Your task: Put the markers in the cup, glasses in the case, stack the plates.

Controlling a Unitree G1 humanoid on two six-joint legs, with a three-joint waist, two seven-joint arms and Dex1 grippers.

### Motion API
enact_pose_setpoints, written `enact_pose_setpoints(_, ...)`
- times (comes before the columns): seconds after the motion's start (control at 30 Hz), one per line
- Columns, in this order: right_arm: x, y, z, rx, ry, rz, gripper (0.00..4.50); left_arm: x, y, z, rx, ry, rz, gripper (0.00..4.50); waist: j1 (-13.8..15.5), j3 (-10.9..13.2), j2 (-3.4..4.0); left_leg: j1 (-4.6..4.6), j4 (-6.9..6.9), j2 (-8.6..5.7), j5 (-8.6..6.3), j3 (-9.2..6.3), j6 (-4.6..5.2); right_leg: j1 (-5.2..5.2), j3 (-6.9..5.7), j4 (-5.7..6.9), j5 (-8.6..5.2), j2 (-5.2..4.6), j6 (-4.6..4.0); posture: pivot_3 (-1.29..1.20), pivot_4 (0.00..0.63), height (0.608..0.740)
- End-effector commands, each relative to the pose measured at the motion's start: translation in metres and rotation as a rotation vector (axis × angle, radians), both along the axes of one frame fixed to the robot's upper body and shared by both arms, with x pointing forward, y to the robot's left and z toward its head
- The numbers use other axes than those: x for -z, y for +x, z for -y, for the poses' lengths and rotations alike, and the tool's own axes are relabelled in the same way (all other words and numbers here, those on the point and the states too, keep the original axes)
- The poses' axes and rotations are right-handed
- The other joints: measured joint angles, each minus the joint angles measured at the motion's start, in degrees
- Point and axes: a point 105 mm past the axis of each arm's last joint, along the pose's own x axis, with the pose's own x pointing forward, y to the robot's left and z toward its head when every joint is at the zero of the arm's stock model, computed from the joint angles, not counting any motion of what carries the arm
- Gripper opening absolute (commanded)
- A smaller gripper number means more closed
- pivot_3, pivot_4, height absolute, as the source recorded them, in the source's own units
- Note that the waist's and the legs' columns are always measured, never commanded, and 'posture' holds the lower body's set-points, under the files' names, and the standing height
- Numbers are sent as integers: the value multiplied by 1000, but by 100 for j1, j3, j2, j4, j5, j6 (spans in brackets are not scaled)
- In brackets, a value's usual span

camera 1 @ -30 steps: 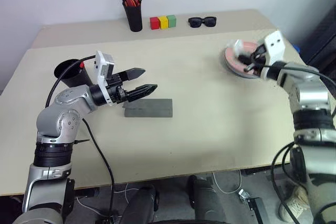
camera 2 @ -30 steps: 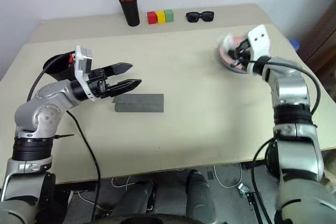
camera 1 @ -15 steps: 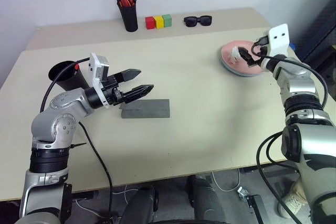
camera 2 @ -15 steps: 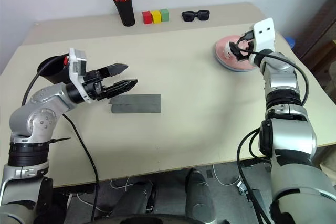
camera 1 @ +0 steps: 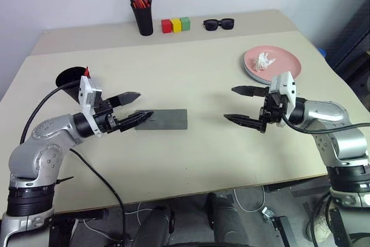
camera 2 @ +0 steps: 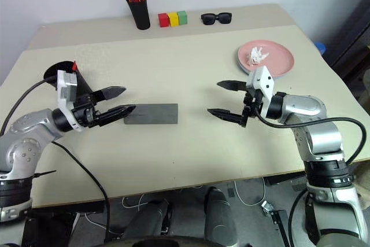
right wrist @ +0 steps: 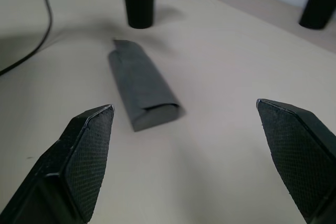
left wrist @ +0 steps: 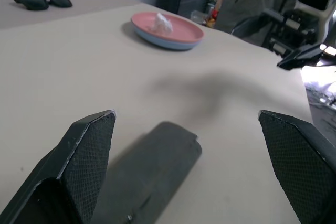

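The worktop [camera 1: 191,160] carries everything, and most of the task looks finished. The plates [camera 1: 272,65] sit stacked near the right edge toward the far corner, the pink one on the blue one, whose rim shows underneath in the left wrist view; a small white crumpled thing [camera 1: 265,60] lies on top, and I cannot tell what it is. I judge the stacking as done. The case [camera 1: 165,118] lies flat in the left half of the worktop, closed as far as I can see, and no wire-frame glasses lie anywhere on the surface, so they are probably inside, though this is hidden. The cup [camera 1: 72,81] stands near the left edge with a red marker [camera 1: 87,72] tip rising over its rim, so that part also seems complete. Along the far edge stand a pen pot [camera 1: 143,10], three coloured blocks [camera 1: 177,24] and sunglasses [camera 1: 219,24], which are not part of the task. The left gripper [camera 1: 137,104] hangs with its jaws wide and empty, its tips just beside the left end of the case. The right gripper [camera 1: 241,104] is also spread wide and holds nothing, above the bare middle of the worktop, well apart from the plates. Little seems left beyond a final check
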Motion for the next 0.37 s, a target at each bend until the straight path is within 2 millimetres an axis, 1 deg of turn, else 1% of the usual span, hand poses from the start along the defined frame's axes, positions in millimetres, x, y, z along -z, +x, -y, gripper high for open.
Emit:
enact_pose_setpoints(0.03,-13,-10,8,19,-6,36,4444,-4,-1,-7,-3,37,59,4500,54,0,0,-2,2,0,0,1,0,0,0,-2,0,0,-1,0,150,740)
enact_pose_setpoints(0.1,-13,-19,10,27,-26,39,4444,-3,-1,-13,6,43,83,4500,77,0,0,-4,1,-1,0,0,0,0,0,-3,0,-1,-2,0,150,740)
enact_pose_setpoints(0.17,-10,-21,16,44,-46,42,4444,-2,1,-14,8,43,102,4500,78,-1,-2,-5,1,-1,0,0,0,0,-1,-6,1,-2,-1,0,150,740)
enact_pose_setpoints(0.23,-7,-20,20,64,-52,35,4444,-3,3,-14,-6,46,120,4500,67,-2,-4,-3,2,-1,0,1,1,5,-1,-8,1,-2,-1,0,150,740)
enact_pose_setpoints(0.3,-5,-18,20,66,-54,30,4444,-3,5,-14,-19,47,133,4500,58,-2,-4,-1,2,0,0,2,1,5,-1,-7,1,-2,-1,0,150,740)
enact_pose_setpoints(0.37,-5,-17,16,52,-57,30,4444,2,4,-13,-20,55,131,4500,52,-2,-4,0,1,2,0,2,1,5,0,-7,1,-1,-1,0,150,740)
